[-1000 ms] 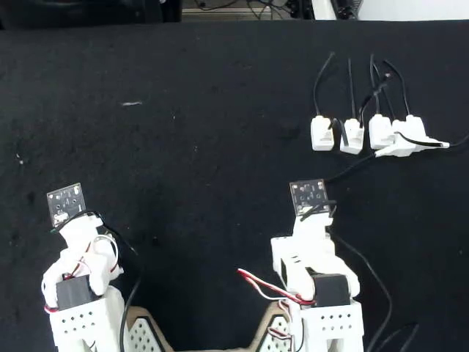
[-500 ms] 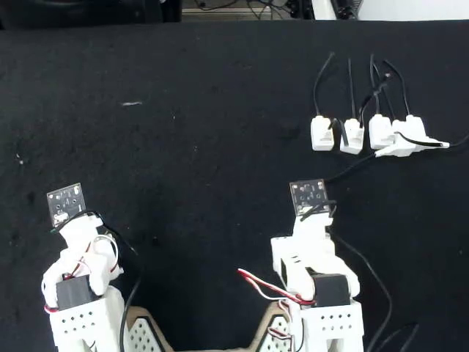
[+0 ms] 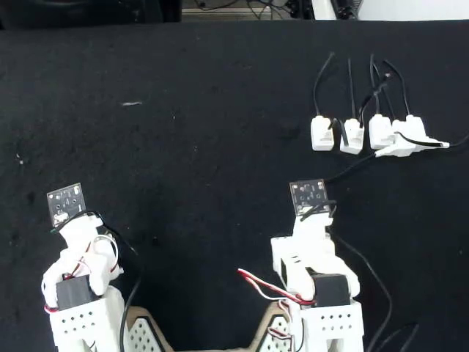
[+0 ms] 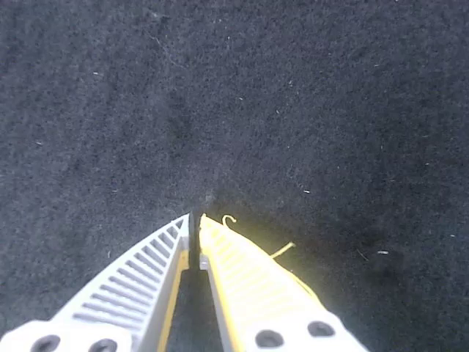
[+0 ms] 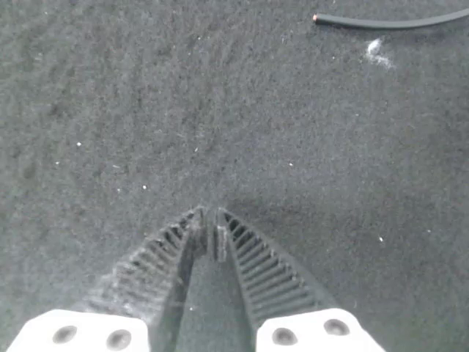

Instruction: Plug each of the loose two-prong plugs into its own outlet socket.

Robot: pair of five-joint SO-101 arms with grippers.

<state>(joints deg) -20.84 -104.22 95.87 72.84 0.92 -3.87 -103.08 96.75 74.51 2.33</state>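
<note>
Several white socket blocks (image 3: 352, 135) with black cords stand in a row at the far right of the black table. A loose white plug (image 3: 396, 149) lies by the rightmost block, its black cable trailing toward the right arm (image 3: 314, 249). That arm sits folded at the near edge, well short of the blocks. My right gripper (image 5: 209, 216) is shut on nothing, just above the cloth. The left arm (image 3: 77, 246) is folded at the near left. My left gripper (image 4: 196, 220) is also shut and holds nothing.
A black cable end (image 5: 381, 23) and a white fleck (image 5: 375, 48) lie on the cloth ahead of the right gripper. Black cloth (image 3: 183, 125) covers the table. Cables run from the right arm's base (image 3: 374, 293) along the near right.
</note>
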